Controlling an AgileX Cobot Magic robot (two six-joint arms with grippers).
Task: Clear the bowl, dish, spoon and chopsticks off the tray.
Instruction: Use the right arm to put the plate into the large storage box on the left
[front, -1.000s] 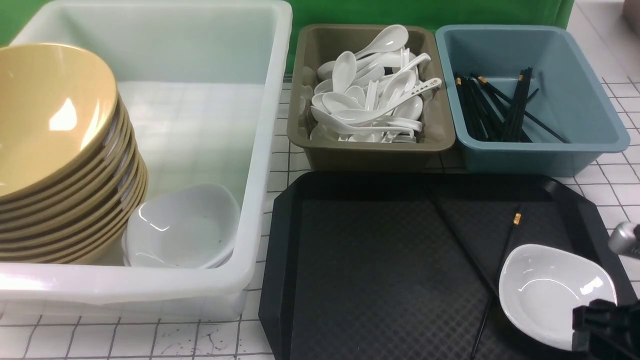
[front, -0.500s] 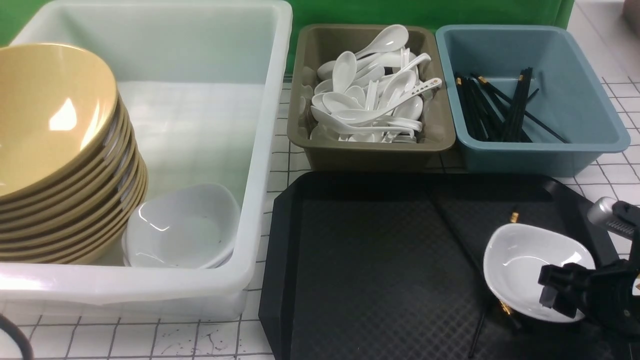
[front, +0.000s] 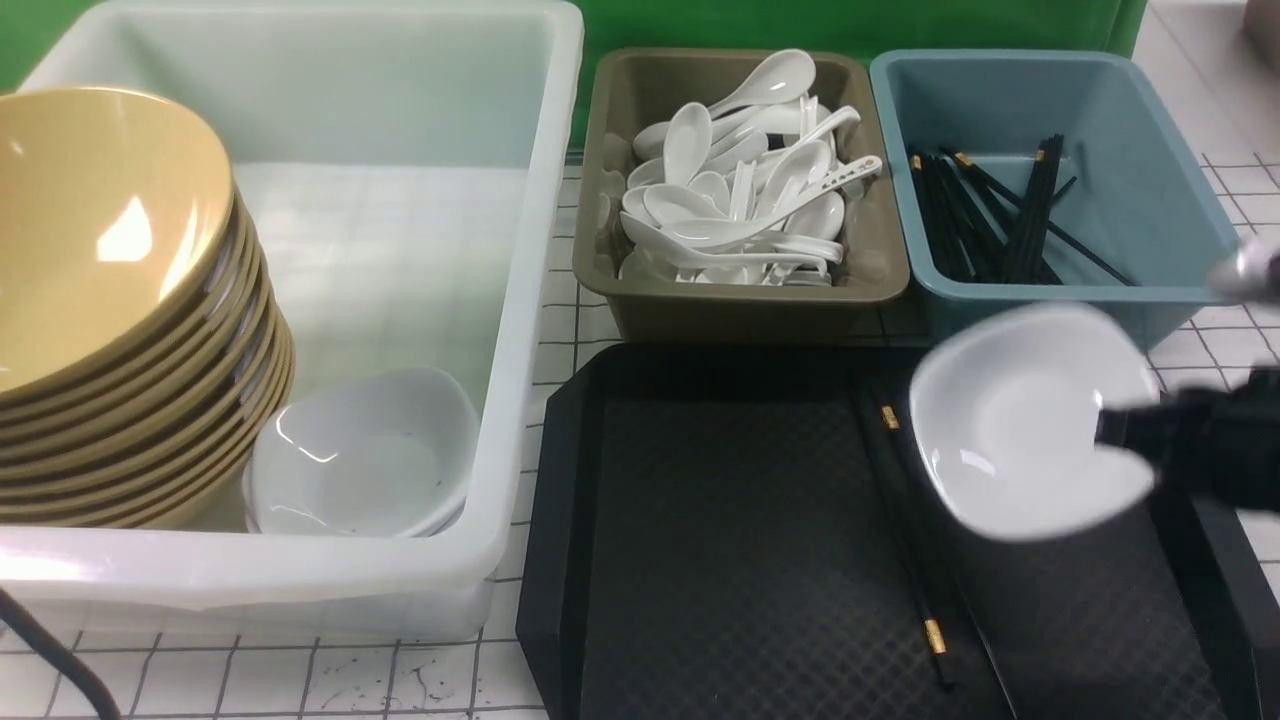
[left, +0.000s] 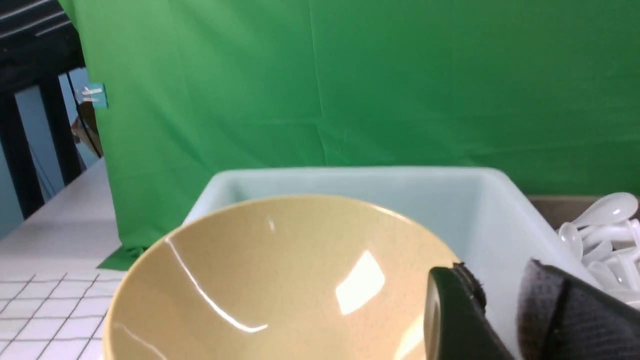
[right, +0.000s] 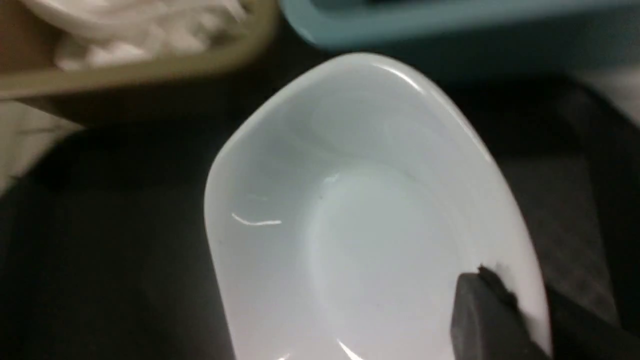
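A white table (front: 1230, 380) with a dark grid of lines carries everything, and a green cloth (front: 850, 25) hangs behind it. The left wrist view also shows a dark frame (left: 30, 125) beside that cloth.

On the left stands a translucent white tub (front: 540, 250). It holds a tilted stack of yellow bowls (front: 200, 450) with the bowl (front: 100, 230) on top, and a few nested white dishes (front: 360, 460) just beside the stack. An olive bin (front: 740, 300) is heaped with white spoons (front: 700, 140). The spoon (front: 845, 175), with its dark marks, lies on top of the heap. A blue bin (front: 1150, 180) holds black chopsticks (front: 1000, 220).

The tray (front: 720, 560) lies nearest the camera. The chopsticks (front: 908, 530) lie on its right half. The right gripper (front: 1110, 432) pinches the rim of the dish (front: 1010, 430), which hangs above the tray's far right part, in front of the blue bin.

The left gripper (left: 495, 280) hovers by the bowl's rim with its fingers apart. Whether it touches the bowl is unclear.

The dish and the right arm are smeared with blur. The tray's near edge is cut off, and the pair of chopsticks is hard to tell apart.
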